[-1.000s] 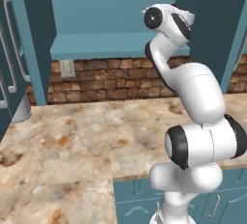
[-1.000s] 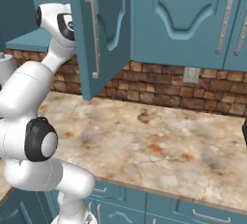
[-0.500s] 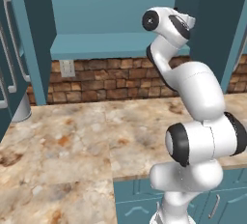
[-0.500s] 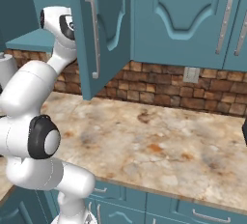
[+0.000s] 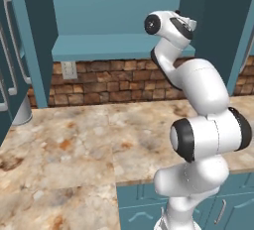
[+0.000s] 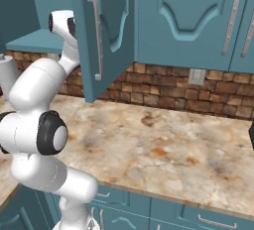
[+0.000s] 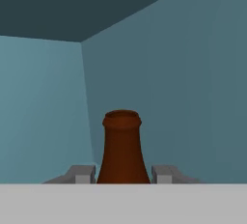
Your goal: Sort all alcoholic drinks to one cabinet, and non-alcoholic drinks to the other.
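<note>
So the gripper (image 7: pixel 123 174) is clamped on the dark brown bottle (image 7: pixel 122 148), one finger (image 7: pixel 83 174) pressed against each side of the neck, bottom centre of the hand view, with teal cabinet walls (image 7: pixel 183 83) behind. In the left base view the arm (image 5: pixel 198 125) reaches up into the open cabinet (image 5: pixel 119 50), upper middle of the frame, above the marble counter (image 5: pixel 74 144).

Dark brown bottle (image 7: pixel 121 150) with a narrow neck and a rimmed open mouth, standing upright. Seen in the hand view from the shoulder up, lower body cut off. Sits inside a teal cabinet, in front of the corner where two inner walls meet under the dark ceiling, between two grey fingertips at either side.
</note>
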